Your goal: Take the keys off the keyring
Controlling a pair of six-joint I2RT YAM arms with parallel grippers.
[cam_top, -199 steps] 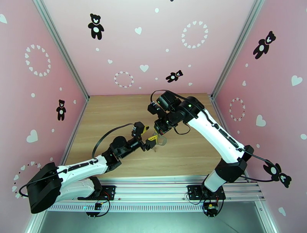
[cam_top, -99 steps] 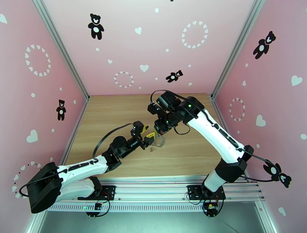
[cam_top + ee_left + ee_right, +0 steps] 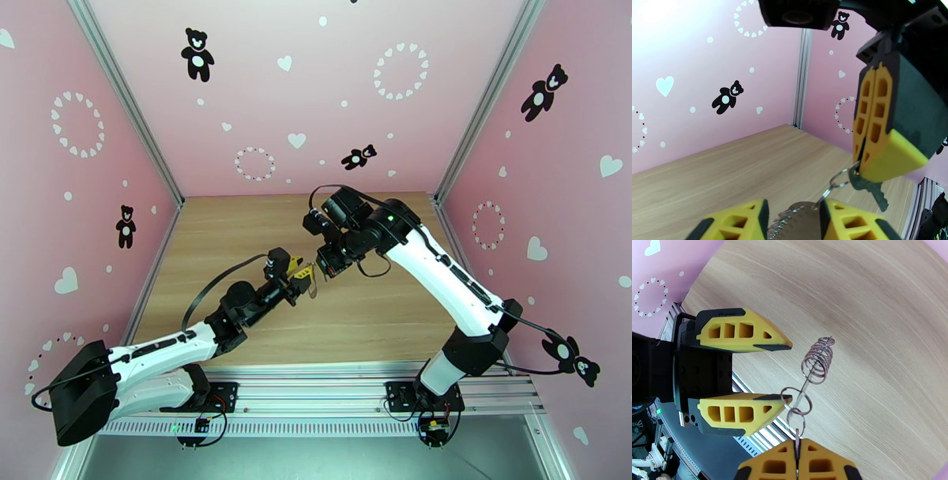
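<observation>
At the bottom of the left wrist view, your left pincer [image 3: 793,207] stands part-open around the wire coil [image 3: 800,221] of the keyring [image 3: 837,179], not visibly clamped. Just beyond, at right, the right pincer [image 3: 865,165] is clenched on the key, holding it above the table [image 3: 730,169]. Expect light, stiff, slippery metal that swings freely, so pinch the key's flat head, not the thin wire.
</observation>
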